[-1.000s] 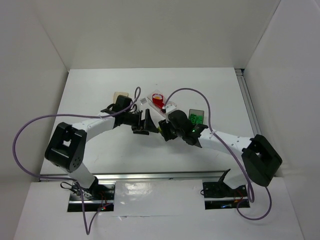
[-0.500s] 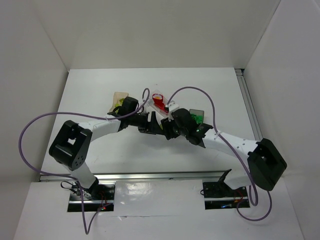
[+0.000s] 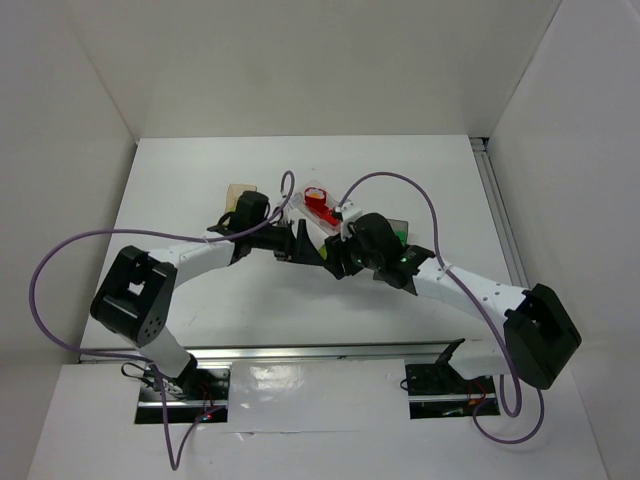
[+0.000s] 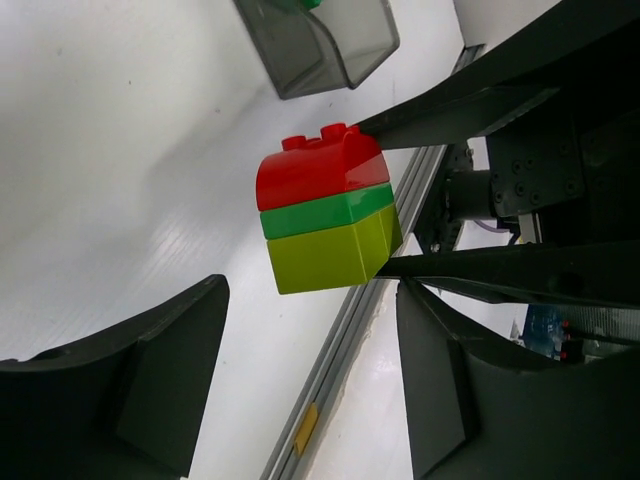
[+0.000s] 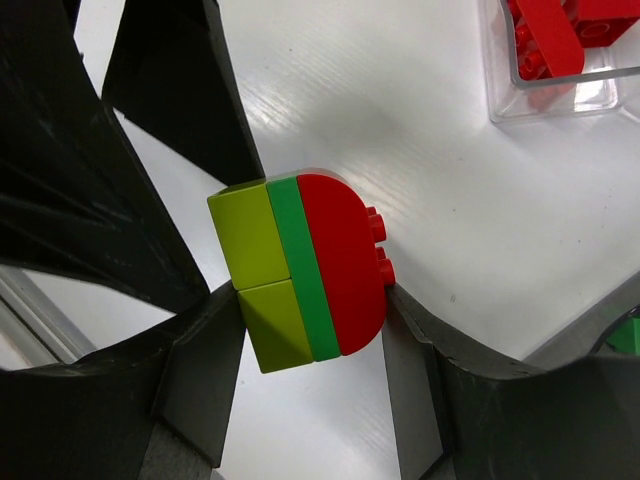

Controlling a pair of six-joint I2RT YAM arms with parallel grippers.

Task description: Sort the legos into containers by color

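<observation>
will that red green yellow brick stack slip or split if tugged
Probably stiff: the brick stack looks like hard glossy plastic. Smooth faces may slip in the right hand. A tug could split it at the seams.

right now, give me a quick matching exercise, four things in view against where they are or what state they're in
Things:
1. clear tub
2. dark grey tub
3. brick stack
4. left fingers

States:
a. spread open, holding nothing
b. has green bricks inside
c. clamped between the right fingers
d. has red bricks inside

Pairs: 1-d, 2-b, 3-c, 4-a
</observation>
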